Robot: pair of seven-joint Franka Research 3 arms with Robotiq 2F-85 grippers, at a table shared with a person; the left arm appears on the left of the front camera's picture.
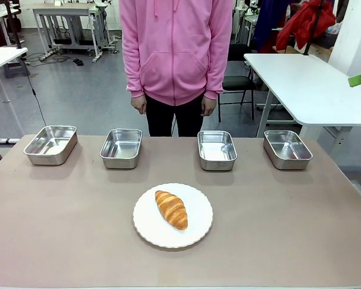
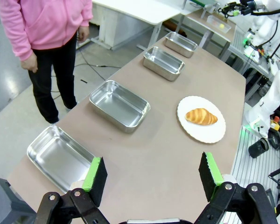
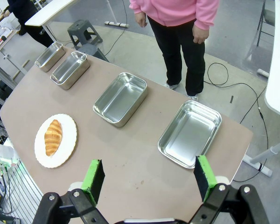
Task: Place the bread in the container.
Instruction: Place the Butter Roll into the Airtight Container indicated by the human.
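In the front view we see the bread (image 1: 171,209) lying on a white plate (image 1: 195,233). The plate sits mid-width on the tabletop (image 1: 60,229), nearer the near edge. Four empty pans stand in a row along the far edge: a pan (image 1: 50,144) by the far-left corner, a pan (image 1: 121,147) and a pan (image 1: 217,150) either side of the middle, and a pan (image 1: 287,149) towards the far-right corner. We cannot tell which of them is meant for the bread. A person (image 1: 175,48) in a pink hoodie stands just behind the far edge, arms hanging.

In the left wrist view our left gripper (image 2: 152,176) hangs above the tabletop near its left edge. Its fingers are spread wide with nothing between them. The bread (image 2: 201,116) lies on the plate (image 2: 206,136), well apart from the fingers.

In the right wrist view our right gripper (image 3: 149,178) hangs near the right edge, fingers equally wide and empty. The bread (image 3: 52,136) rests on the plate (image 3: 61,156), far from this gripper.
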